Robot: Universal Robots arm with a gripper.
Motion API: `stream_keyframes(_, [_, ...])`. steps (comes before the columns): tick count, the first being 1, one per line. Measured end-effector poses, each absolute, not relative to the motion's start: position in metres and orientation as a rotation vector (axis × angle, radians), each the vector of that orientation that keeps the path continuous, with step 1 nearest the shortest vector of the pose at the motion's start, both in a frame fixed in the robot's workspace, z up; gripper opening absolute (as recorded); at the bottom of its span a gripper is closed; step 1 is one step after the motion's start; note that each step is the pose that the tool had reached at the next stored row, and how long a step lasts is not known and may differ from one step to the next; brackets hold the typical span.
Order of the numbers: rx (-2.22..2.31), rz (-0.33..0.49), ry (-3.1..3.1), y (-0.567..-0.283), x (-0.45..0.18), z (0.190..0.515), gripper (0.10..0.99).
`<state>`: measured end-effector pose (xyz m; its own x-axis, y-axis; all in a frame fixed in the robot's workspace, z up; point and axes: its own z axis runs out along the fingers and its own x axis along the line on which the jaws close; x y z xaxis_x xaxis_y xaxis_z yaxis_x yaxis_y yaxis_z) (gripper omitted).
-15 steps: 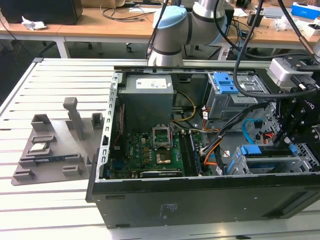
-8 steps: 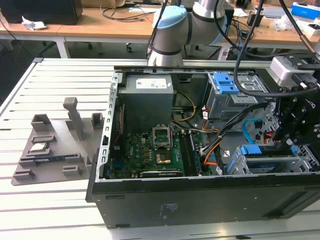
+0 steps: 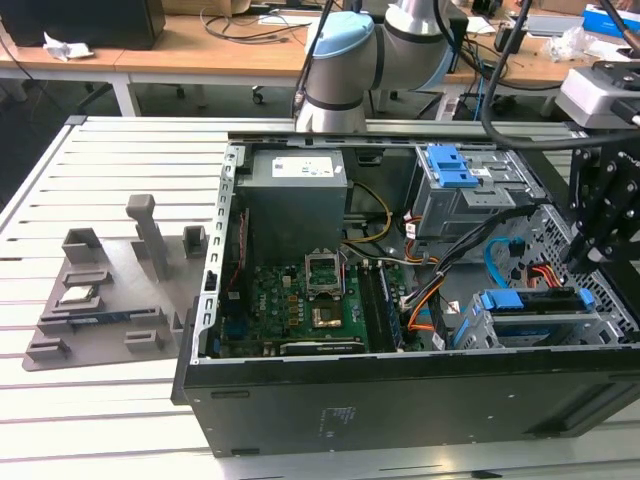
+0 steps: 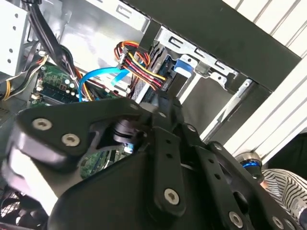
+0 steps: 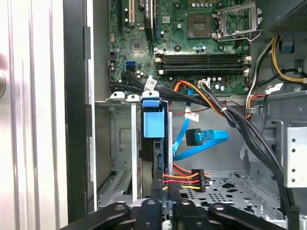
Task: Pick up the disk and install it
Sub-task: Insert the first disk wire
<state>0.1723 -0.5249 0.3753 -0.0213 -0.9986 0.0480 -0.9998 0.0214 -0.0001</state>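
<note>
At the left of the exterior view, a grey parts holder (image 3: 100, 300) is lying on the slatted tabletop (image 3: 60, 180). At centre, the open computer case (image 3: 400, 400) is exposing its motherboard (image 3: 300, 305). At lower right, the disk (image 3: 530, 303) is sitting in the drive cage (image 3: 540, 325), blue frame uppermost. At the right edge, the gripper (image 3: 578, 262) is hovering just above it, fingers drawn narrow, holding nothing.

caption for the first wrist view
Gripper at the disk standing in its drive cage, motherboard beyond.
</note>
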Motion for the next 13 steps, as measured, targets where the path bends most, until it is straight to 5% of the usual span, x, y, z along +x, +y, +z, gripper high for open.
stream_keyframes(13, [2.174, 0.052, -2.220, -0.5223, 0.1723, 0.3788, 0.106])
